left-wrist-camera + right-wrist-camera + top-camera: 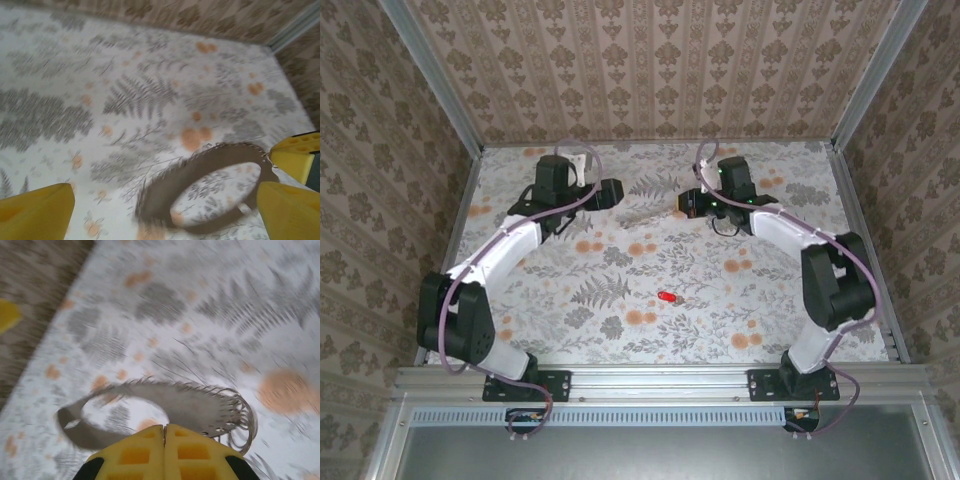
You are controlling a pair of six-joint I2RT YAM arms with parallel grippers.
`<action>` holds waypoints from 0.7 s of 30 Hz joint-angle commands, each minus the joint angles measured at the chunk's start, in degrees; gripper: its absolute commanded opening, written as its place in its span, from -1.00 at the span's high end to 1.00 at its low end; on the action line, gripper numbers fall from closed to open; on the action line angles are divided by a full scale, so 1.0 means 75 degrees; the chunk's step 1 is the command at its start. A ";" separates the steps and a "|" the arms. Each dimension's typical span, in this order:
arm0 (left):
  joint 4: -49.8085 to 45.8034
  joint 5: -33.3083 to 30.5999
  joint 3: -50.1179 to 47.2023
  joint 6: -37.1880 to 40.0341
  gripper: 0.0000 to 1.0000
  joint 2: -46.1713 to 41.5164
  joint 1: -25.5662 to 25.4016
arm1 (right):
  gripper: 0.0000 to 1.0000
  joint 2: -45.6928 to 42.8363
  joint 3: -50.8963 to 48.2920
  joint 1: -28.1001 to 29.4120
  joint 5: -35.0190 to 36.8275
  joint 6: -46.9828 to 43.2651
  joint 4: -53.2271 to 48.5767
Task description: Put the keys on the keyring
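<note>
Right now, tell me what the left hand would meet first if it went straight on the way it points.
Probably the keyring, straight ahead of the open left hand; blur leaves the depth unsure.

I see | red key: tiny, lies flat near the middle front | keyring: thin brown loop, small wire ring at one end, blurry, well apart from the red key

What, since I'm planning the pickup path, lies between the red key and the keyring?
Bare printed table cover lies between the key and the keyring, as the top view shows.
</note>
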 commanded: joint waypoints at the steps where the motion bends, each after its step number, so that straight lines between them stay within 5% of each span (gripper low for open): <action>1: -0.0029 0.0994 0.0411 0.0264 -0.82 -0.0277 0.0018 | 1.00 -0.0547 -0.0302 -0.0014 -0.1187 0.0049 0.1064; 15: 0.0795 0.2600 0.0519 -0.0103 -0.63 -0.0235 -0.0600 | 1.00 -0.2252 -0.1591 -0.0362 -0.2500 0.0632 0.1908; 21: 0.1104 0.2710 0.0528 -0.0157 -0.46 0.0104 -0.1020 | 1.00 -0.2605 -0.2070 -0.0452 -0.2276 0.0561 0.1882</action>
